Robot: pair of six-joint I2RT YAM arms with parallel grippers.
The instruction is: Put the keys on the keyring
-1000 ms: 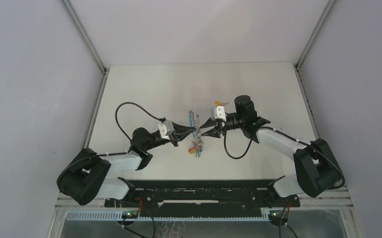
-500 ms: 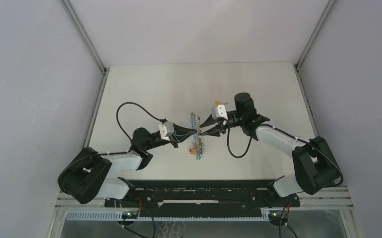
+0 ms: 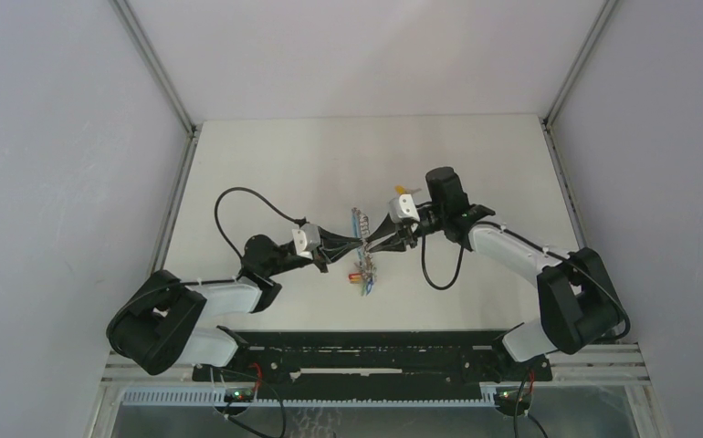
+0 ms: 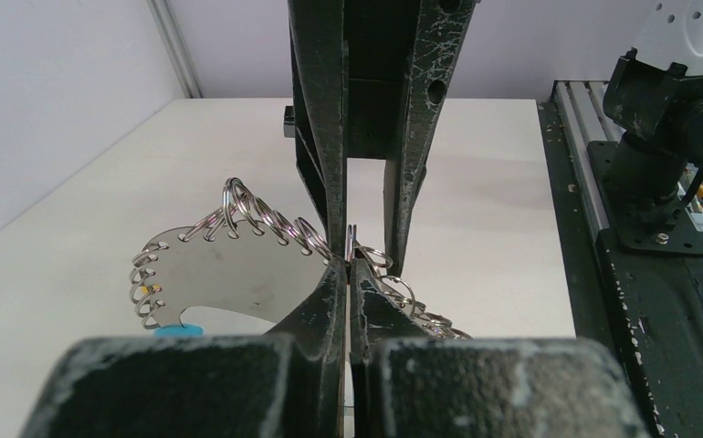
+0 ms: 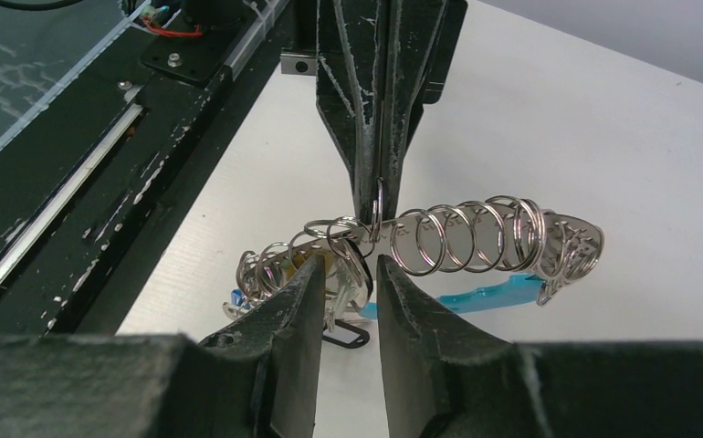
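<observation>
The keyring [image 3: 361, 248] is a metal plate with a row of silver split rings [image 5: 476, 235], a light-blue band [image 5: 498, 294] and coloured tags [image 3: 363, 276]. It hangs between my two grippers above the table. My left gripper [image 4: 349, 265] is shut on one split ring at the plate's edge; it also shows in the right wrist view [image 5: 377, 187]. My right gripper [image 5: 372, 266] is open, its fingertips just short of the rings, facing the left one. A black tag [image 5: 348, 336] shows under the bunch. A yellow-tagged key [image 3: 404, 190] lies behind the right wrist.
The white table [image 3: 266, 173] is walled by grey panels left, right and back. A black rail [image 3: 366, 351] with the arm bases runs along the near edge. The left arm's cable [image 3: 238, 196] loops over the table.
My right gripper has moved left toward the left gripper and the keyring. The left gripper has held the ring nearly still.
</observation>
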